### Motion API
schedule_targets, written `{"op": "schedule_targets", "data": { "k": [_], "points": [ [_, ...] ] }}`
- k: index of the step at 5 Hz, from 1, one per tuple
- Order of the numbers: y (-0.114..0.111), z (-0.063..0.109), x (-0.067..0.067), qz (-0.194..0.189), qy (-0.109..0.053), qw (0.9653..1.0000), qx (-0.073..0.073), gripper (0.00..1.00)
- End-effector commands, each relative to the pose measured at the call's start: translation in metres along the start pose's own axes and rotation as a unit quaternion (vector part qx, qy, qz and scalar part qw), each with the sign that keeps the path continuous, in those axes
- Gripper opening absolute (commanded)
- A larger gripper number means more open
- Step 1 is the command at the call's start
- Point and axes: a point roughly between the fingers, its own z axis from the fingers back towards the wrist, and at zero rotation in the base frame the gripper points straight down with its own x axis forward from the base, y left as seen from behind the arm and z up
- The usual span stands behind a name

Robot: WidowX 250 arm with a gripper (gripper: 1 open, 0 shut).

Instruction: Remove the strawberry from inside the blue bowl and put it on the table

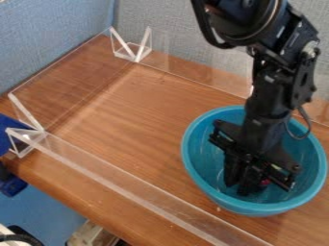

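Wooden table [141,110], reddish-brown, polished, grain visible.

A blue bowl [201,168] sits directly on the surface at the right side, near the front edge; large, round, glossy inside. Clear acrylic barrier strips [115,185] stand along the edges: one runs along the front-left edge, another along the far-left side toward the back corner. Small clear triangular brackets brace them, one at the back corner [130,44], one at the left corner [26,135]. Middle and left of the tabletop show bare wood.
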Motion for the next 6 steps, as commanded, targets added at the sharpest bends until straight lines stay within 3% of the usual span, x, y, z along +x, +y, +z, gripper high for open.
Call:
{"op": "schedule_targets", "data": {
  "k": [1, 3, 4, 6],
  "points": [
    [-0.0046, 0.0212, 0.0016, -0.002, -0.041, 0.9992, -0.003, 1.0],
    [-0.0059, 0.0221, 0.0023, 0.002, -0.055, 0.9985, -0.005, 1.0],
    [-0.0048, 0.0158, 0.0042, 0.002, -0.05, 0.9987, -0.004, 0.0],
    [-0.0019, 0.0181, 0.004, -0.002, -0.052, 0.9987, 0.003, 0.0]
  ]
}}
